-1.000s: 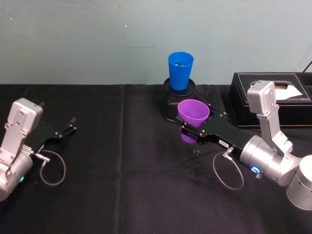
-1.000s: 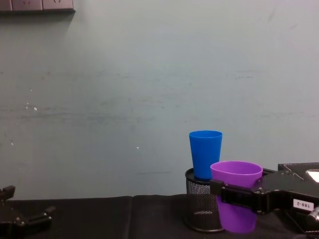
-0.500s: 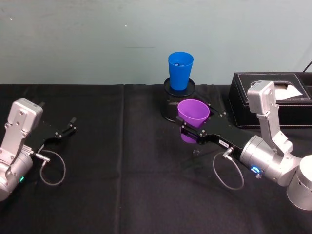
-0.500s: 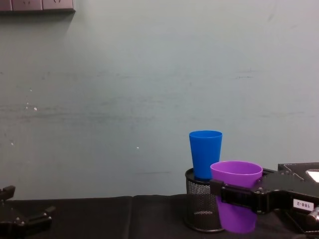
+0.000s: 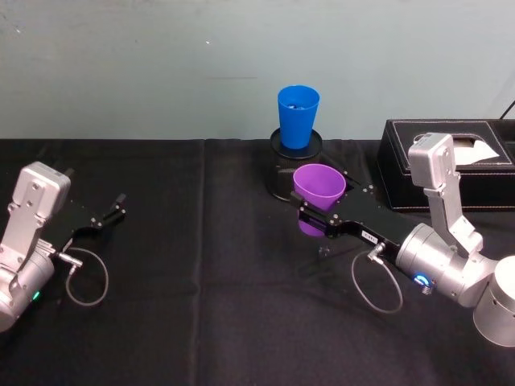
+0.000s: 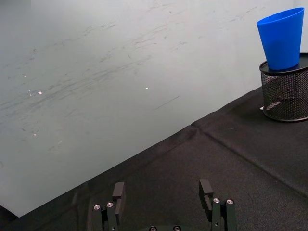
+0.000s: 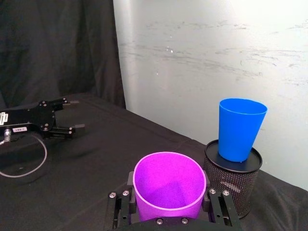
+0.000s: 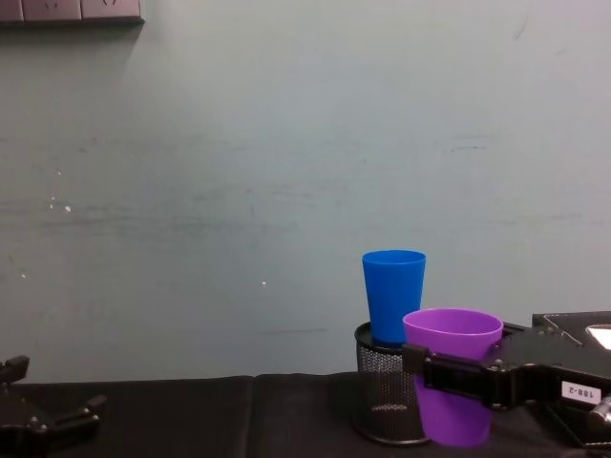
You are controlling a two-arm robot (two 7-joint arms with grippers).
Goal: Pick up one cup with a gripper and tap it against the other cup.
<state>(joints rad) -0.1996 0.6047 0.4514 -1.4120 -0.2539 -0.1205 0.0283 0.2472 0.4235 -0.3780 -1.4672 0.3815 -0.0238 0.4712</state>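
Note:
My right gripper (image 5: 322,214) is shut on the purple cup (image 5: 319,186), one finger on each side of it below the wide rim. The cup stays upright and hangs just above the black cloth. The wrist view looks down into the empty purple cup (image 7: 168,185), and the chest view shows the purple cup (image 8: 452,334) side on. Just behind it the taller blue cup (image 5: 297,117) stands upright on a black mesh pen holder (image 5: 282,170). A small gap separates the two cups. Far off at the table's left, my left gripper (image 5: 111,211) rests open and empty.
A black tissue box (image 5: 451,161) stands at the back right, close behind my right arm. Black cloth (image 5: 201,305) covers the table, with free room in the middle and front. A pale wall (image 5: 161,64) closes off the back.

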